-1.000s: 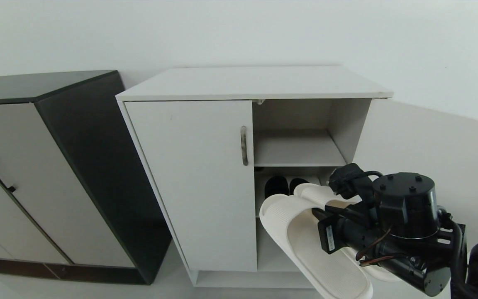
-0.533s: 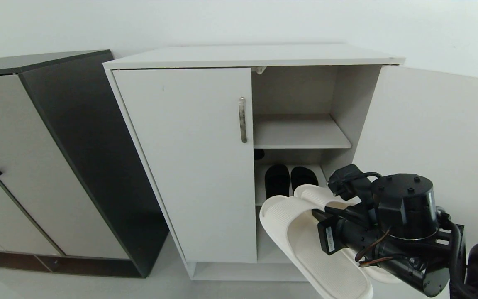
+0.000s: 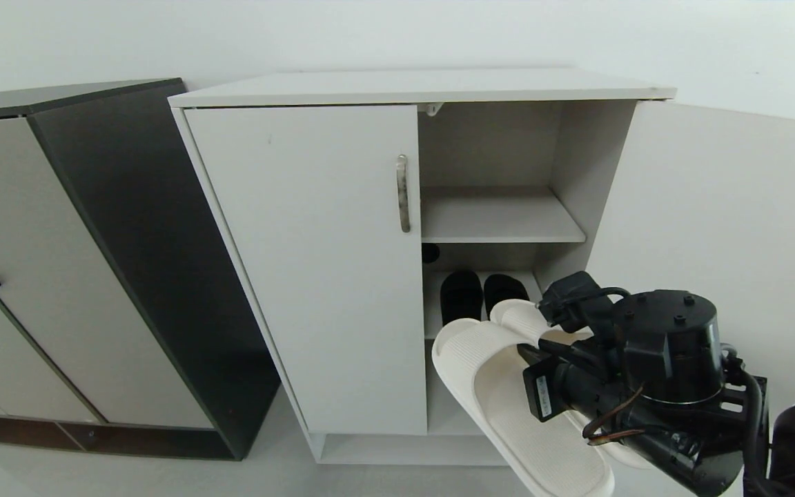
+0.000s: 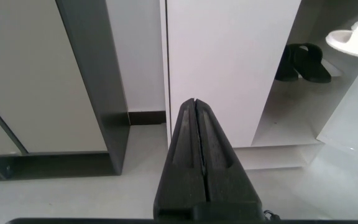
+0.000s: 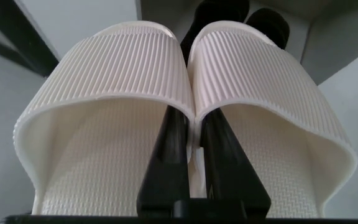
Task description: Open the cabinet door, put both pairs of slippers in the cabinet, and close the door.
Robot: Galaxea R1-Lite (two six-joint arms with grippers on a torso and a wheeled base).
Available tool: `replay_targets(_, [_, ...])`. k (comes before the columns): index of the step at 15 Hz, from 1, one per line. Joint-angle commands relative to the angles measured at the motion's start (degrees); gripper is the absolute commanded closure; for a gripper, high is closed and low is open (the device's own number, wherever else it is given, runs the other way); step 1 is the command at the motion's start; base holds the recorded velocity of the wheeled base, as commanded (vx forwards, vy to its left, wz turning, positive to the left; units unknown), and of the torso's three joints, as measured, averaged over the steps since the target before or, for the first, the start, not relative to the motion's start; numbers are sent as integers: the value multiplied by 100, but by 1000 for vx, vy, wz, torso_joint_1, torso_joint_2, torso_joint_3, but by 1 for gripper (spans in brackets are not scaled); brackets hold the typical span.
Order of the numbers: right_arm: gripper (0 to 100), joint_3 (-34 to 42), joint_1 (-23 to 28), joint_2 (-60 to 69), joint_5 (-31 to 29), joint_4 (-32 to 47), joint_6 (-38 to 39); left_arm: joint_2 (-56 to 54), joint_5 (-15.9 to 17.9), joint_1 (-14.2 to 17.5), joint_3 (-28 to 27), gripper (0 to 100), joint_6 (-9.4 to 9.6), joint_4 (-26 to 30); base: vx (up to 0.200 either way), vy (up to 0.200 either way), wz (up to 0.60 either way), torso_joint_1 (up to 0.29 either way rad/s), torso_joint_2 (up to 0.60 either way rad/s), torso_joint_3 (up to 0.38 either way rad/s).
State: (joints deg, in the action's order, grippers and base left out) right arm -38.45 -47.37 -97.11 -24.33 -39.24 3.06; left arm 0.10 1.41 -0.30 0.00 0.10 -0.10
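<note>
Right gripper [image 5: 191, 127] — jaws narrow, clamped on the pair of white slippers [image 3: 501, 386]. The two fingers [image 5: 171, 134] run in under the ribbed straps and pinch the slippers' inner edges together, so both hang side by side from one grip. Soles tilted, toes toward the cabinet.

Left gripper [image 4: 194, 107] — jaws pressed fully together, nothing between them. It hangs above the floor [image 4: 135, 186], in front of the cabinet's closed door.

White slippers are held just before the open right half of the white cabinet [image 3: 411, 86], at about the height of its lower shelves. Whether the toes have crossed the front edge I cannot tell.

Cabinet: left door [image 3: 308, 262] closed, with a vertical metal handle [image 3: 403, 193] at its inner edge. Right door [image 3: 715, 221] swung wide open to the robot's right.

Inside: a pair of black slippers [image 3: 461, 297] lies side by side on the middle shelf, toes inward, just beyond the white pair. Upper shelf [image 3: 497, 217] sits above them; a lower compartment shows beneath.

Farther to the left: a dark cabinet [image 3: 128, 228] with pale doors, standing just beside the white one, against the wall [image 3: 370, 31].
</note>
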Motion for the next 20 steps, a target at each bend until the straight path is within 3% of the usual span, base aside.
replay_targets(1, [100,-207,-70,-221,-151,4,72,8,-1,4,0,100,-1,1,0,0,0,0,0,0])
replay_targets(7, [100,-216,-114,-256,-151,13,72,8,-1,-5,0,100,-1,1,0,-167,0,-1,4,4])
replay_targets(12, [100,-514,-334,-344,-186,189,327,8,8,-5,0,100,-1,1,0,0,0,0,0,0])
replay_targets(14, [100,-1464,-615,-396,-590,1454,1039,8,8,-5,0,100,-1,1,0,0,0,0,0,0])
replay_targets(16, [100,-2518,-712,-634,-1408,2808,1830,8,8,-5,0,100,-1,1,0,0,0,0,0,0])
replay_targets(18, [100,-3125,-730,-801,-1900,3423,2085,8,8,-5,0,100,-1,1,0,0,0,0,0,0])
replay_targets(20, [100,-3476,-765,-853,-2163,3537,1935,8,8,-5,0,100,-1,1,0,0,0,0,0,0])
